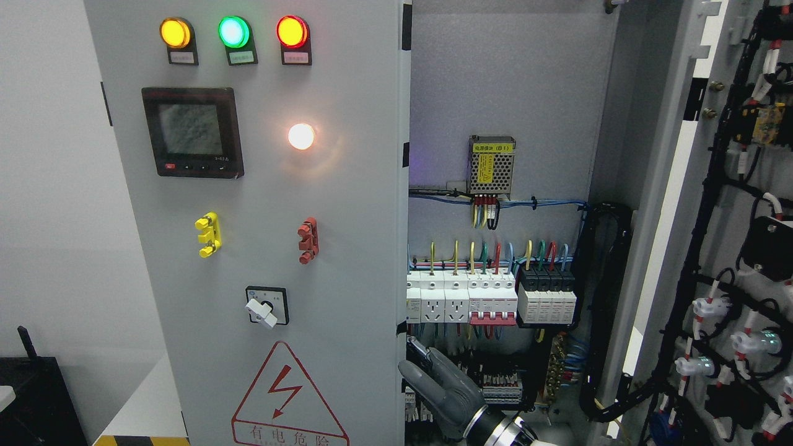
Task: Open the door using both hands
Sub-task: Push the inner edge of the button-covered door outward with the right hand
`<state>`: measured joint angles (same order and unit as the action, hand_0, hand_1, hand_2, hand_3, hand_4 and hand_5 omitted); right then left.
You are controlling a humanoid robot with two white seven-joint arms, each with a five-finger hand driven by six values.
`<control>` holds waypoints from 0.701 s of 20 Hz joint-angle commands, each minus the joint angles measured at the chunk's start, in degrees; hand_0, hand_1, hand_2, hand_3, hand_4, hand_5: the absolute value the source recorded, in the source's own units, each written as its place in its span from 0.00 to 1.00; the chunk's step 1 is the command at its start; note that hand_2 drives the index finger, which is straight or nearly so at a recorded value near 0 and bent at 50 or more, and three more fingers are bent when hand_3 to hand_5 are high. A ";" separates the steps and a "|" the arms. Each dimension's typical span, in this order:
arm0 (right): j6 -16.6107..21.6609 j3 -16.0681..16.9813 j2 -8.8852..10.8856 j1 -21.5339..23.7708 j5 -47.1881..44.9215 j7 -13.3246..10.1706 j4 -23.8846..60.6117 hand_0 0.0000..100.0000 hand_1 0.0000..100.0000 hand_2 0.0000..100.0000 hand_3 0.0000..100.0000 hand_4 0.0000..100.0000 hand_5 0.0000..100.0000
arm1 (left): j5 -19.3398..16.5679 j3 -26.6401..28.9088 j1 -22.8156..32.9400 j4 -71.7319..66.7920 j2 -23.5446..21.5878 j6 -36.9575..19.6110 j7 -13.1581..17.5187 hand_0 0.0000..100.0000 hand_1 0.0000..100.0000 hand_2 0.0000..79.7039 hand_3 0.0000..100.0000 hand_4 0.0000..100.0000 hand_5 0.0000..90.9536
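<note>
The left cabinet door [347,248] is grey and carries four lamps, a display, a rotary switch and a warning triangle. Its free right edge [403,248] stands in front of the open cabinet interior [495,186]. The right door [731,248] is swung wide open at the picture's right, its wired inner face showing. My right hand [416,364] comes up from the bottom edge right of the middle, low inside the cabinet. Its grey fingers [443,378] are stretched toward the left door's edge, with the tips right at it. They grip nothing that I can see. My left arm is out of view.
Inside the cabinet sit a row of breakers and sockets [489,297], a small power supply [492,164] and bundled cables [610,310] down the right side. A white wall is at the left, with a dark object [31,396] at the lower left.
</note>
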<state>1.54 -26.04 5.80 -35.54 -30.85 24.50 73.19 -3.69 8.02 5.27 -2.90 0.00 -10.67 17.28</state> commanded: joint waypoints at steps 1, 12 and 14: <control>0.04 -0.24 -0.09 0.30 0.00 1.34 1.69 0.12 0.39 0.00 0.00 0.00 0.00 | 0.00 0.06 0.01 0.00 1.93 0.03 0.04 0.12 0.39 0.00 0.00 0.00 0.00; 0.04 -2.17 -0.26 0.91 -0.09 1.69 4.77 0.12 0.39 0.00 0.00 0.00 0.00 | 0.00 -0.02 0.01 0.00 1.93 0.03 0.04 0.12 0.39 0.00 0.00 0.00 0.00; 0.04 -2.26 -0.27 0.91 -0.09 2.30 4.85 0.12 0.39 0.00 0.00 0.00 0.00 | 0.00 -0.02 0.01 0.00 1.93 0.03 0.03 0.12 0.39 0.00 0.00 0.00 0.00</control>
<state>1.54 -27.07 5.70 -34.88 -30.90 26.24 75.92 -3.69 8.01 5.27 -2.90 0.00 -10.67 17.26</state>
